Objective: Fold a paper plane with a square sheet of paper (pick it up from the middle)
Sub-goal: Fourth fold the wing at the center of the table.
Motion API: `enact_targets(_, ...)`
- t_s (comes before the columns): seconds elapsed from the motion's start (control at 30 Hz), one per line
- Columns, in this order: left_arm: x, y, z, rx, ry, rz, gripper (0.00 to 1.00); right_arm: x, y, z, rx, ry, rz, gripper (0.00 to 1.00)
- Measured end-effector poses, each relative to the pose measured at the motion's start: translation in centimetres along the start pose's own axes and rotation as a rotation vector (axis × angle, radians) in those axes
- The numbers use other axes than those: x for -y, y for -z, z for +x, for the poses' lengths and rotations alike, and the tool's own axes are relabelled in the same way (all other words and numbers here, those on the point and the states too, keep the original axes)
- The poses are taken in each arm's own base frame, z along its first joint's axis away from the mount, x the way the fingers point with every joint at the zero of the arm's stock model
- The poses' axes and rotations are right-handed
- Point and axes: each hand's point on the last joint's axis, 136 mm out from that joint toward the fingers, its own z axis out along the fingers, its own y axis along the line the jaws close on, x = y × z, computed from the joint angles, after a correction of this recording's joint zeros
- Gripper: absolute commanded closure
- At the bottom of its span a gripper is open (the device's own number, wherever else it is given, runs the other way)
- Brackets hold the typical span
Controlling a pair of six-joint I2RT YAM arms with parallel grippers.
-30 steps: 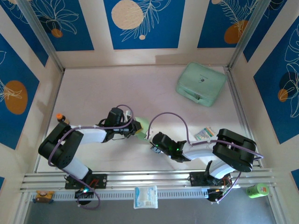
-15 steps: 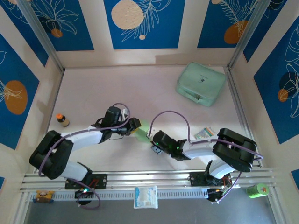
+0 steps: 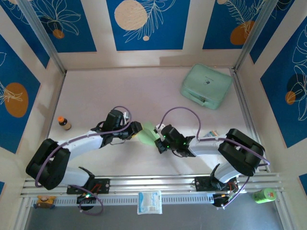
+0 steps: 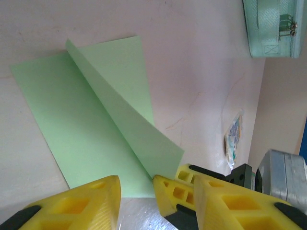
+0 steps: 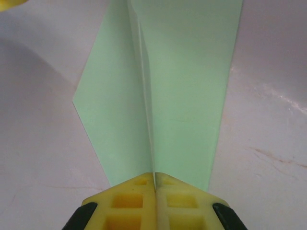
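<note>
Robot lab test cell, not a home or office. I'm fixed inside a boxed booth: aluminium frame posts (image 3: 45, 43) at 10 and 2 o'clock, printed blue wall panels (image 3: 146, 24) at 9, 12 and 3, and a bare white table (image 3: 120, 91). The slotted aluminium rail (image 3: 153, 181) at 6 o'clock carries the arm bases (image 3: 79, 184), with purple cables (image 3: 180, 112) exposed. Loose props: green case (image 3: 206, 86) at 1, small bottle (image 3: 64, 123) at 9.

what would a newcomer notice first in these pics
The light-green paper lies at mid-table, partly folded with one flap raised. The right gripper is pinched shut on its raised crease, while the left gripper sits open at the paper's edge. A mint-green case lies in the far right corner.
</note>
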Motion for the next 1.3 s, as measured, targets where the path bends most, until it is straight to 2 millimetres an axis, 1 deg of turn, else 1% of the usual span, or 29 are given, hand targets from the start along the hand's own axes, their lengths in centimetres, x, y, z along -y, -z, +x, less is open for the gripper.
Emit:
enact_targets(0.2,-0.2,-0.2,0.0,-0.004,0.003,-0.005,0.57,0.0,0.1,0.2,-0.022,-0.137,-0.093,0.96)
enact_targets(0.4,-0.5,-0.8,0.2,-0.023,0.010,-0.003,0.60,-0.2,0.2,-0.3,-0.029,-0.255,-0.180,0.96)
enact_targets(0.57,-0.5,-1.3,0.4,-0.041,0.011,0.008,0.64,0.0,-0.3,0.3,-0.068,-0.350,-0.233,0.96)
enact_targets(0.83,-0.9,-2.4,0.8,-0.076,0.029,0.019,0.70,0.1,-0.7,0.4,-0.093,-0.472,-0.302,0.97)
enact_targets(1.1,-0.4,-3.5,0.6,-0.096,0.032,0.041,0.76,0.2,-0.5,0.4,-0.082,-0.551,-0.350,0.97)
enact_targets(1.2,-0.4,-4.1,0.7,-0.110,0.034,0.043,0.79,0.3,-0.5,0.3,-0.081,-0.581,-0.370,0.97)
enact_targets(1.3,-0.3,-4.9,0.8,-0.127,0.035,0.045,0.80,0.4,-0.4,0.3,-0.089,-0.613,-0.388,0.97)
